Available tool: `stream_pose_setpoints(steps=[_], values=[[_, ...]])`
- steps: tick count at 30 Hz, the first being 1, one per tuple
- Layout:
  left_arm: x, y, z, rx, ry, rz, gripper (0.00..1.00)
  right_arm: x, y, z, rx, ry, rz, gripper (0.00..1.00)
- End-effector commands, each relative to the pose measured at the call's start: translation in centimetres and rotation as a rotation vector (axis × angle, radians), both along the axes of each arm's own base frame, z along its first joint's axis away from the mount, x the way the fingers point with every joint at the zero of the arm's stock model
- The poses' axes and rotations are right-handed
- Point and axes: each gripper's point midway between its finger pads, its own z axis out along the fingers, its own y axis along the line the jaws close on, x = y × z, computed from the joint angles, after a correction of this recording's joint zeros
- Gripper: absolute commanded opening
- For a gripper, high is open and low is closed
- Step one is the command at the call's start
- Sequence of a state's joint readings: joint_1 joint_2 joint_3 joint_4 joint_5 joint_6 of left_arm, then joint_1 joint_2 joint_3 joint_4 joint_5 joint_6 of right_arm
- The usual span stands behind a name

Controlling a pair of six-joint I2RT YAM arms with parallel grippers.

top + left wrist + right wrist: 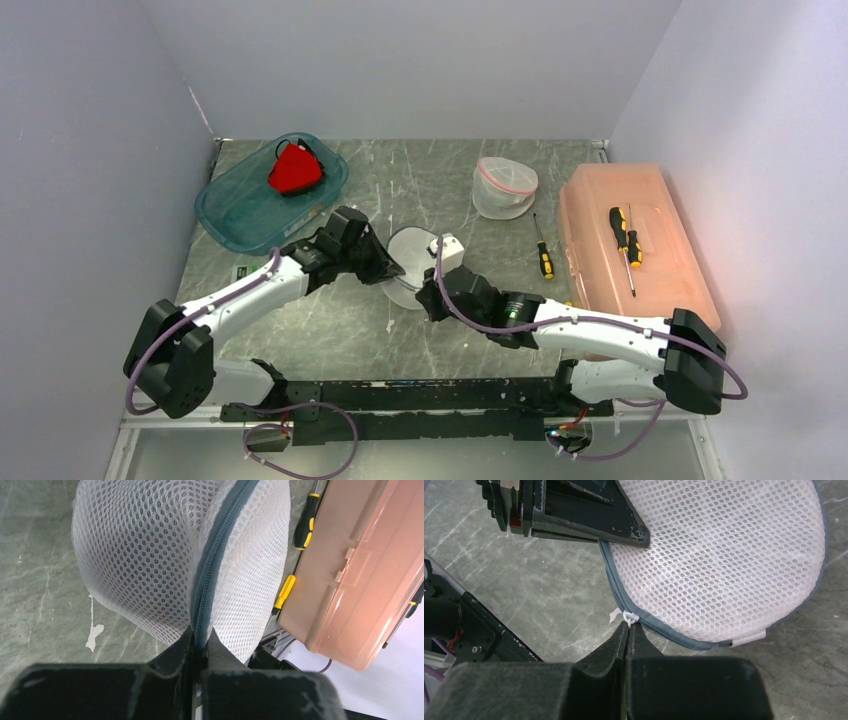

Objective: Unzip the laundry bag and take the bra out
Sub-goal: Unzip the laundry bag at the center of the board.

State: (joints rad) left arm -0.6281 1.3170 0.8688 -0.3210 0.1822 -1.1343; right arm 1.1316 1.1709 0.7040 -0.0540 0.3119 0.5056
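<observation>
At table (330, 330) centre: left gripper (200, 642) pinching laundry bag (145, 555) zipper edge; right gripper (628, 630) clamped on zipper pull (630, 616).

You have bare grey marbled tabletop (330, 330) on the near side of the white mesh laundry bag (410, 262). Behind it stands a translucent white dome with a pink rim (503, 187). A yellow-and-black screwdriver (543, 258) lies beside the long salmon plastic toolbox (670, 230) walling your right. A teal plastic tray (225, 210) fills the back left.
</observation>
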Motion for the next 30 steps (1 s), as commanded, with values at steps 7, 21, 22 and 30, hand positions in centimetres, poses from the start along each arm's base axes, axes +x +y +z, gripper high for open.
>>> stream_pose_setpoints(steps=[7, 21, 22, 30], values=[[0.8, 1.3, 0.2, 0.014, -0.037, 0.044, 0.03, 0.6, -2.9, 0.8, -0.014, -0.021, -0.124, 0.00], [0.7, 1.5, -0.1, 0.003, -0.036, 0.033, 0.03, 1.5, -6.6, -1.7, -0.085, 0.019, -0.266, 0.00], [0.7, 1.4, -0.1, 0.002, -0.037, 0.031, 0.03, 1.6, -6.8, -1.8, -0.084, 0.021, -0.276, 0.00], [0.4, 0.9, 0.2, -0.030, -0.039, 0.002, 0.22, 1.1, -5.6, -0.9, -0.023, 0.006, -0.191, 0.15]])
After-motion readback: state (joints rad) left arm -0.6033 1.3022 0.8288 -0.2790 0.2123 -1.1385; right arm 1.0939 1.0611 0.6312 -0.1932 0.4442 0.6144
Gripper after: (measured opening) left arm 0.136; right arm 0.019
